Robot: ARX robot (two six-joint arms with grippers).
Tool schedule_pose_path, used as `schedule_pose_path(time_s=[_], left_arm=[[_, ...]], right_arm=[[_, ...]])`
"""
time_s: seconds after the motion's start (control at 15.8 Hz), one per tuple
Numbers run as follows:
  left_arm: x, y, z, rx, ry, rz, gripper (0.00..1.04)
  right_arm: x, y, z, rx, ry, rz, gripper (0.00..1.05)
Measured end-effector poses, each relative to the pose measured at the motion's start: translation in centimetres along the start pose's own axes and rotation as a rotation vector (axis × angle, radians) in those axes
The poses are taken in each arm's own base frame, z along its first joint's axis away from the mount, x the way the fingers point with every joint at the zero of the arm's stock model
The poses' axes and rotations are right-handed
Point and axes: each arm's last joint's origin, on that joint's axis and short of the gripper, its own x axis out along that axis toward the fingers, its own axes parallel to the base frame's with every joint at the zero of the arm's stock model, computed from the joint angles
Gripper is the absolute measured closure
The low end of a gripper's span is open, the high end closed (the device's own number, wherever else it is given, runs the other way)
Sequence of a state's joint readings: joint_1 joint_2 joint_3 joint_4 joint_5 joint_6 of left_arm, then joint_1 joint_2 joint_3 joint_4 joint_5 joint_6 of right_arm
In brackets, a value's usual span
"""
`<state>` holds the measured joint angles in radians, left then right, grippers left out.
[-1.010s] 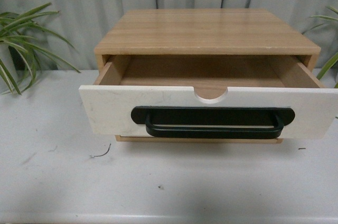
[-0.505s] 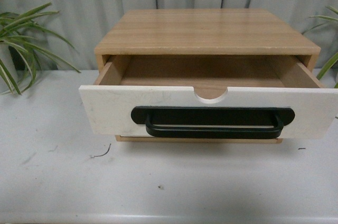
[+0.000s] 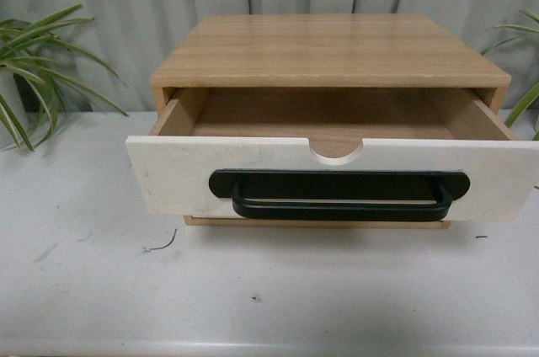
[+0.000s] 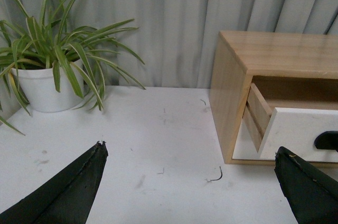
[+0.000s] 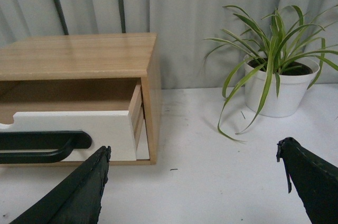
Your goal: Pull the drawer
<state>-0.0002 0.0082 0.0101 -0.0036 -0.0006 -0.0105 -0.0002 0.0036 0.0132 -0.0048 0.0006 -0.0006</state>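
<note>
The drawer point(image 3: 177, 176) has a white front, a half-round notch in its top edge and a long black bar handle point(image 3: 338, 197). It stands pulled out of the light wood cabinet point(image 3: 328, 50), its inside bare. Neither arm shows in the front view. My left gripper point(image 4: 190, 152) is open over the table to the left of the cabinet point(image 4: 227, 81), with the drawer front point(image 4: 296, 131) beside its one finger. My right gripper point(image 5: 193, 150) is open over the table on the cabinet's other side, the drawer point(image 5: 105, 126) and handle point(image 5: 45, 145) by its one finger.
The cabinet rests on a white table point(image 3: 93, 290) with small scuffs. A potted spider plant point(image 4: 50, 63) stands at the back left and another point(image 5: 274, 76) at the back right. A grey curtain point(image 3: 126, 3) hangs behind.
</note>
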Motion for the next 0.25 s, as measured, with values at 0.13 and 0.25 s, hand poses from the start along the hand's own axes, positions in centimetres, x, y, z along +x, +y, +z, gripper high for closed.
schedule_pose_path(time_s=[0.13,0.25], left_arm=[[0.00,0.00,0.00,0.000,0.000,0.000,0.07],[0.00,0.00,0.00,0.000,0.000,0.000,0.07]], right_arm=[[0.00,0.00,0.00,0.000,0.000,0.000,0.06],[0.00,0.00,0.00,0.000,0.000,0.000,0.06]])
